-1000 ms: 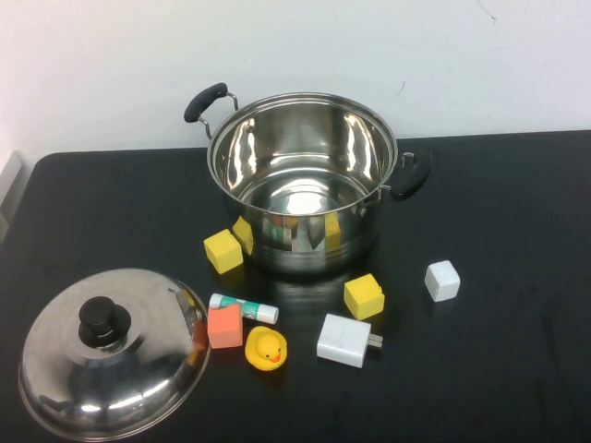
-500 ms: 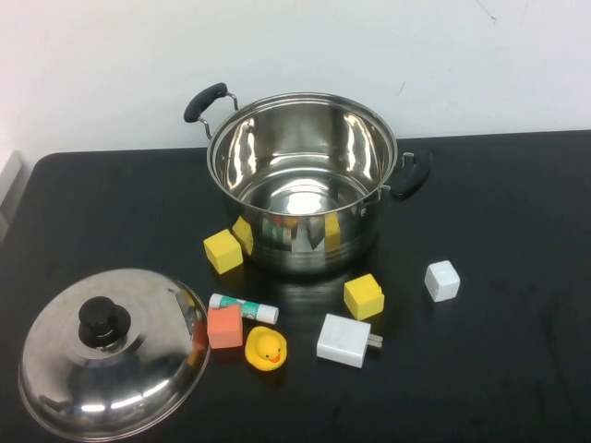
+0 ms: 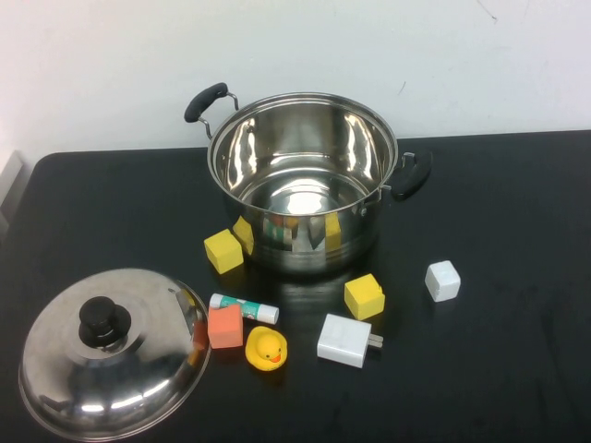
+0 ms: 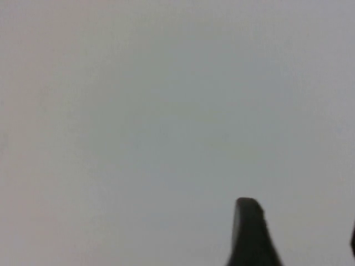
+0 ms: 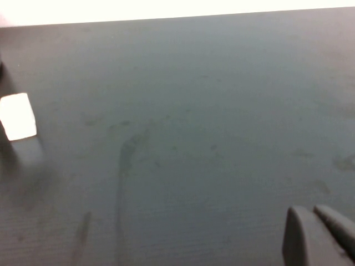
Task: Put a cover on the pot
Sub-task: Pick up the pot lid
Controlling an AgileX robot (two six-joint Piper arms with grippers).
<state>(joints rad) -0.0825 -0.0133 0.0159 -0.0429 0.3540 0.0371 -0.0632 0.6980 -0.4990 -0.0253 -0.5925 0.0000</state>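
The pot (image 3: pixel 305 180) is large, shiny steel, with two black side handles. It stands open and empty at the back middle of the black table (image 3: pixel 517 369). The domed steel lid (image 3: pixel 111 351) with a black knob (image 3: pixel 100 318) lies at the front left, apart from the pot. Neither arm shows in the high view. My left gripper (image 4: pixel 302 233) is open and empty, facing a blank pale wall. My right gripper (image 5: pixel 313 219) is shut and empty, low over bare table.
In front of the pot lie two yellow blocks (image 3: pixel 223 251) (image 3: pixel 364 296), an orange block (image 3: pixel 224 326), a glue stick (image 3: pixel 244 307), a yellow duck (image 3: pixel 266 349), a white charger (image 3: pixel 344 341) and a white cube (image 3: pixel 442 280). The cube also shows in the right wrist view (image 5: pixel 18 116).
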